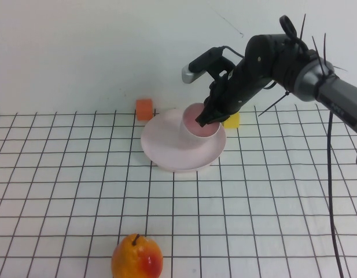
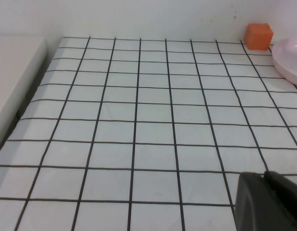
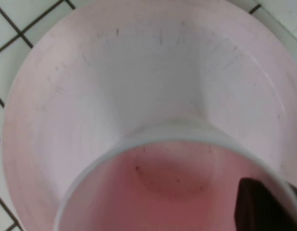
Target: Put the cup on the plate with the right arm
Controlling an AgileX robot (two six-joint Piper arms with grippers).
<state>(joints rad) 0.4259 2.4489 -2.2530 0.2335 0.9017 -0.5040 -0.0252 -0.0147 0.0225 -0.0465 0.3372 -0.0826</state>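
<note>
Pink cup (image 1: 197,128) upright on plate (image 1: 166,147); right gripper (image 1: 208,117) fingers pinching its rim. Left gripper (image 2: 271,202) well above table, fingers unclear.

Orange cube (image 1: 144,109), yellow block (image 1: 231,120), perhaps a peach (image 1: 137,257), gridded cloth (image 1: 62,174).

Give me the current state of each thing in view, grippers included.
cup: upright on the plate, right gripper's fingers on its rim.
plate: flat on the table, cup on it.
right gripper: at the cup's rim, one finger inside.
left gripper: well above bare table, away from the plate.
orange cube: behind the plate.
yellow block: behind the plate, partly hidden.
fruit: near edge, untouched.
</note>
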